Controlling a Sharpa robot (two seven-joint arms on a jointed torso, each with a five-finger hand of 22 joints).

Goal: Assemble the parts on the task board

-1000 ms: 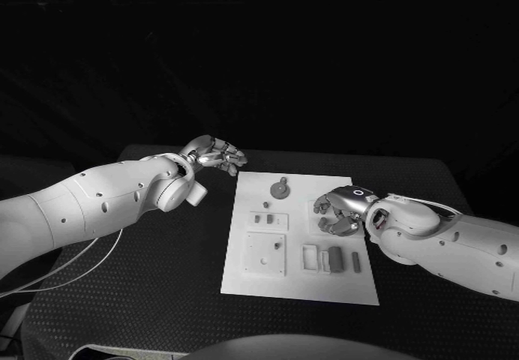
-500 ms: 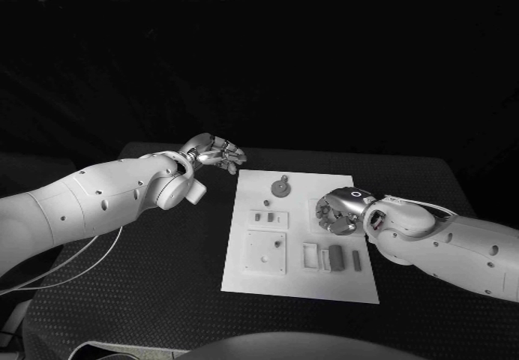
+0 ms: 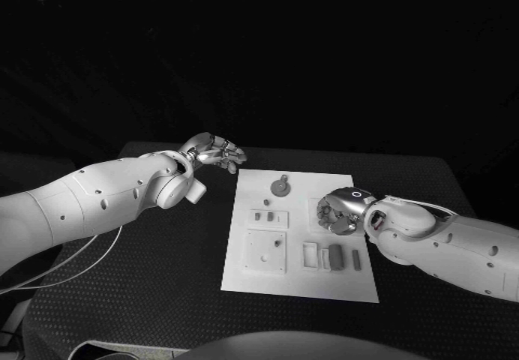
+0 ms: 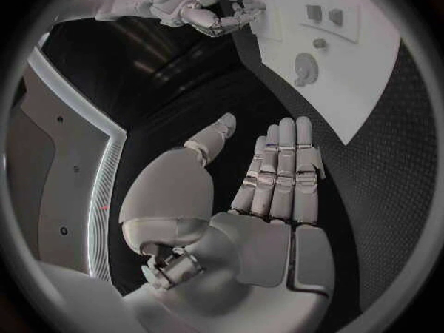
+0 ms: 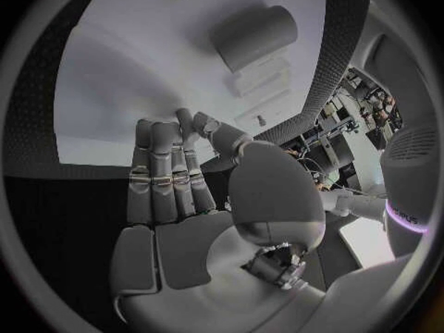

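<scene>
Shifted slightly leftward over the last second: right hand (image 3: 337, 212), now lower over the right edge of the white board (image 3: 301, 289); left hand (image 3: 214, 154), board and parts unchanged.

Head view: on a black table (image 3: 141, 300), the board at centre. Near its far end, a round grey part (image 3: 280, 187) with a stem. Below it, a small plate with two slots (image 3: 268, 219), then a larger square plate (image 3: 265, 252). Near the lower right, a row of upright pieces (image 3: 333, 259), pale and dark, side by side. Right hand just beyond the row, fingers curled downward at the board; cannot tell whether anything is held. Left hand off the board's far left corner, above the table, holding nothing.

Left wrist view: left hand (image 4: 277, 192) flat, fingers straight and side by side, thumb apart, nothing in the palm. Beyond the fingertips, the board (image 4: 370, 96) with the round grey part (image 4: 304, 68); farther off, right hand (image 4: 222, 15) at the board's edge, fingers bent.

Right wrist view: right hand (image 5: 176, 177) over the board (image 5: 120, 74), fingers (image 5: 152, 170) together and bent forward, thumb close to them. Blurred pale pieces (image 5: 254, 37) just past the fingertips; grasp unclear.
</scene>
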